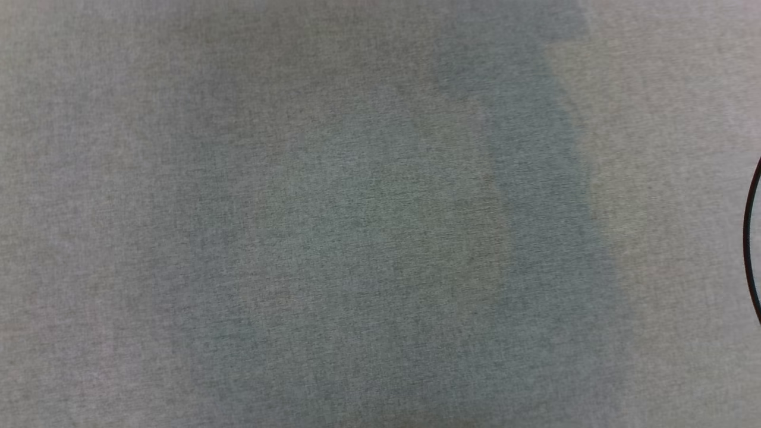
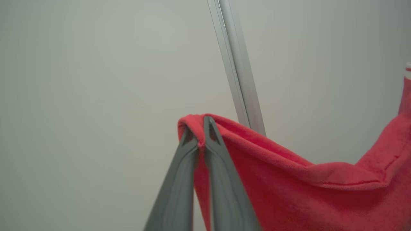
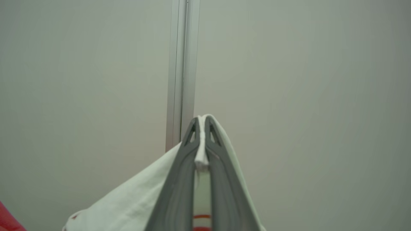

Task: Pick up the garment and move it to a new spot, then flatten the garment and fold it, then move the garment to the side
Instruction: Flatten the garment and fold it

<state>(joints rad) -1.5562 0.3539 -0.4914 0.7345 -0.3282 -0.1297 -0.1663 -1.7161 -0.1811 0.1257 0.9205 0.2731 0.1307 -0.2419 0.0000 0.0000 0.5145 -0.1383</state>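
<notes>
You have the red-and-white garment point(image 2: 289, 179) hanging in the air between both arms. Your left gripper point(image 2: 200, 128) is clamped on a red hem corner, and your right gripper point(image 3: 201, 123) is pinched on a white edge. It looks soft and light and sags freely; it is probably fleece, though the close view leaves that unsure. Grip at hems and corners, where the doubled cloth slips least.

Soft, even light, with a broad faint shadow across the grey surface point(image 1: 89, 238); slight grain.

Grey woven surface point(image 1: 297, 238) with a thin black cord point(image 1: 747, 238) at right.
</notes>
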